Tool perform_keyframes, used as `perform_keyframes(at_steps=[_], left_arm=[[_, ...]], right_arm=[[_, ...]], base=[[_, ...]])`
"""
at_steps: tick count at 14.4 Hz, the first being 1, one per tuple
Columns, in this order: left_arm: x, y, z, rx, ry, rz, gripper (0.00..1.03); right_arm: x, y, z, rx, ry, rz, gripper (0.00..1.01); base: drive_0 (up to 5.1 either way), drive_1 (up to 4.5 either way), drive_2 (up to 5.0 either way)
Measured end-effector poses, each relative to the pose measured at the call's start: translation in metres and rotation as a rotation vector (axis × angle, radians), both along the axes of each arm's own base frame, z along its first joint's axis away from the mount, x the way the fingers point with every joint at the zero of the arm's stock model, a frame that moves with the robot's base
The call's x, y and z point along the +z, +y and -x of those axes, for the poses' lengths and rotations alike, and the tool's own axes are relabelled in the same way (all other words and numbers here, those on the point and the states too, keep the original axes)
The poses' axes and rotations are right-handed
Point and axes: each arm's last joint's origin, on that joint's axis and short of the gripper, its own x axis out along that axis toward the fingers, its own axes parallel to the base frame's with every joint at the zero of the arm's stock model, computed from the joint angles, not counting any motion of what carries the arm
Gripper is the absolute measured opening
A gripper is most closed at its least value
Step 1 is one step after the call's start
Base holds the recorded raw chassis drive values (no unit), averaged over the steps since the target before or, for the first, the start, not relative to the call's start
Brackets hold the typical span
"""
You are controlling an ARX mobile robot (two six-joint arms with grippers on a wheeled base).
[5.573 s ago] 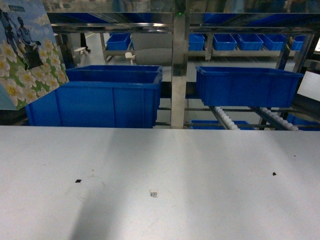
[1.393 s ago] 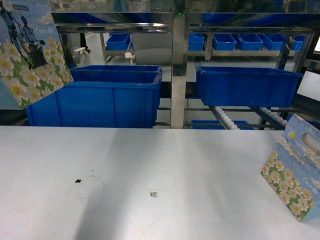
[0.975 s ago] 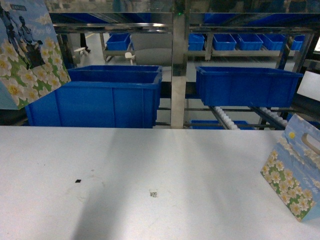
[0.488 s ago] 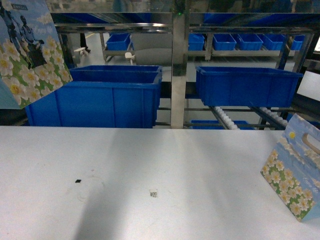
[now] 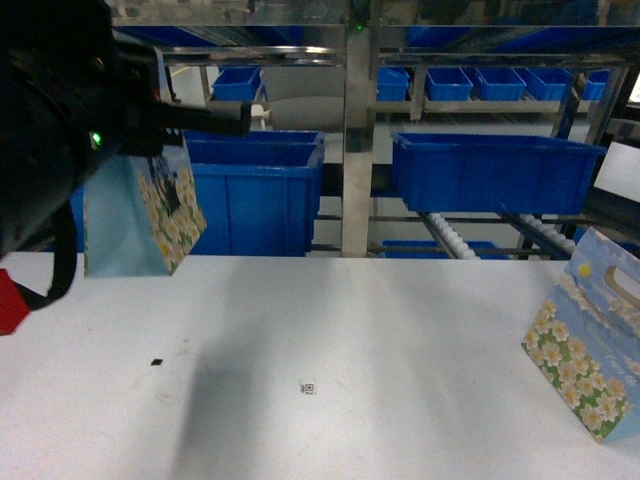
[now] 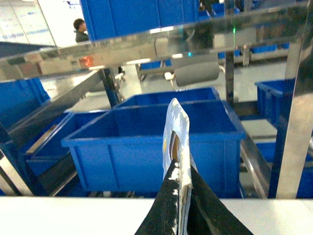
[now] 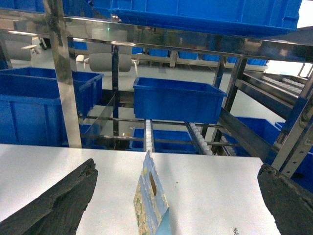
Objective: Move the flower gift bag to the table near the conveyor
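Note:
One flower gift bag [image 5: 140, 215] hangs over the back left of the table [image 5: 350, 330], under my black left arm [image 5: 60, 130]. In the left wrist view that bag [image 6: 176, 127] shows edge-on, and my left gripper [image 6: 180, 169] is shut on its top edge. A second flower gift bag [image 5: 592, 345] stands on the table at the right edge. In the right wrist view this bag [image 7: 149, 200] stands on the tabletop, free between the wide-open fingers of my right gripper [image 7: 177, 166]. The conveyor's white rollers [image 5: 450, 238] slope behind the table.
Large blue bins [image 5: 230, 200] [image 5: 495, 170] sit in the steel rack just behind the table's far edge, split by a steel post [image 5: 358, 140]. A red object [image 5: 8, 300] shows at the left edge. Small dark specks [image 5: 155, 362] and a tag [image 5: 307, 387] lie on the table.
My left arm has swung into the head view. Its bag has come down and to the right from the top left corner. The bag on the right has not moved.

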Motion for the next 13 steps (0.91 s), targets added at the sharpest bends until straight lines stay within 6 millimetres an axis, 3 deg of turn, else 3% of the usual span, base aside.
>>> perform_keyframes(at_steps=[4,13], left_arm=[[-0.035,-0.004,-0.020,0.049,0.110,-0.029,0.02],[-0.103,0.019,-0.044,0.123,0.291,-0.025,0.02]], right_arm=[[0.000,0.000,0.000,0.000,0.000,0.000,0.98],[0.000,0.000,0.000,0.000,0.000,0.000,0.98]], base=[[0.0,0.00,0.0],[0.0,0.00,0.0]])
